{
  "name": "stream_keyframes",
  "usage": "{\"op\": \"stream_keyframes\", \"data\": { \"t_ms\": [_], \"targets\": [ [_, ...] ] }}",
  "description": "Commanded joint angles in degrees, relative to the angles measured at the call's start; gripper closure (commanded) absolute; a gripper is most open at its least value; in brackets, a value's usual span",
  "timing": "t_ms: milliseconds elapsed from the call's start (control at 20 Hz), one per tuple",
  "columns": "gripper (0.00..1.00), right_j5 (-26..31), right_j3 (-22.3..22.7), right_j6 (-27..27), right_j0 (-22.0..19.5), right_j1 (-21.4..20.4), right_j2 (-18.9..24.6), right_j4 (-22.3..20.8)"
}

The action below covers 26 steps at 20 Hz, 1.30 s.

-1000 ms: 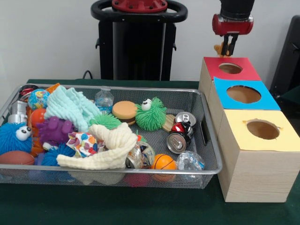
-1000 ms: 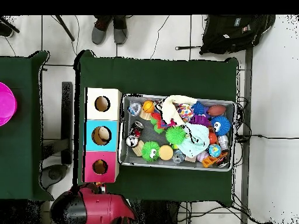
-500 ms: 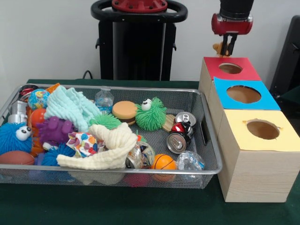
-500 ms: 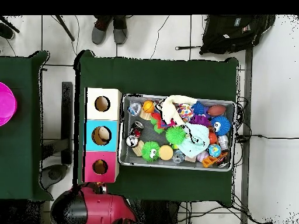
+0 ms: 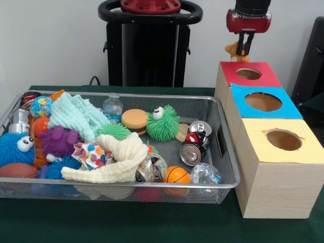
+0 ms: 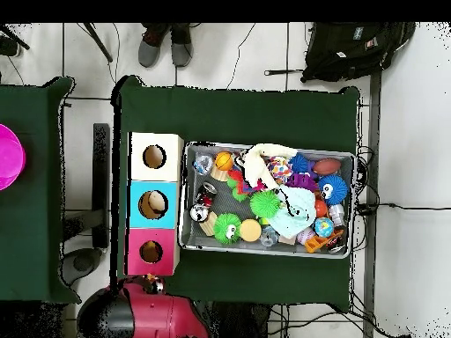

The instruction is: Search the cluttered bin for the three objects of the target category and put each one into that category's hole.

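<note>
One small orange plush toy (image 5: pixel 233 49) we see clamped in our red gripper's (image 5: pixel 244 50) jaws, behind the red-topped round hole (image 5: pixel 248 74).

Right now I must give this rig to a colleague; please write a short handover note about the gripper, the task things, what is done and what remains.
Gripper: low behind the box row, beyond the red-topped hole, shut on a small orange plush toy that hangs at its tips.
Wire-mesh bin: left of the boxes in the front view, full of mixed clutter.
Done: one plush toy is out of the bin and in the gripper. Whether anything lies inside the red-topped hole cannot be seen.
Left: release this toy into the red-topped hole, then search the bin for the other plush animals; none shows clearly among the clutter.
</note>
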Motion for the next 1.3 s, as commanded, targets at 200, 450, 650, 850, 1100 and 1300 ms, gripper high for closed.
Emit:
{"op": "stream_keyframes", "data": {
  "t_ms": [200,450,650,850,1100,1300],
  "targets": [
    [1.0,8.05,-2.59,11.82,-1.95,-3.6,-1.48,1.51],
    [1.0,11.09,-2.52,12.24,-1.32,-4.98,-2.54,1.18],
    [1.0,13.58,-3.29,12.31,-1.36,-5.05,-2.98,1.0],
    [1.0,15.09,-4.26,12.76,-0.86,-5.09,-3.75,0.69],
    [1.0,14.43,-5.65,12.74,-1.65,-4.25,-2.97,1.75],
    [1.0,14.68,-7.72,12.0,-2.9,-3.33,-1.48,2.64]
  ]
}}
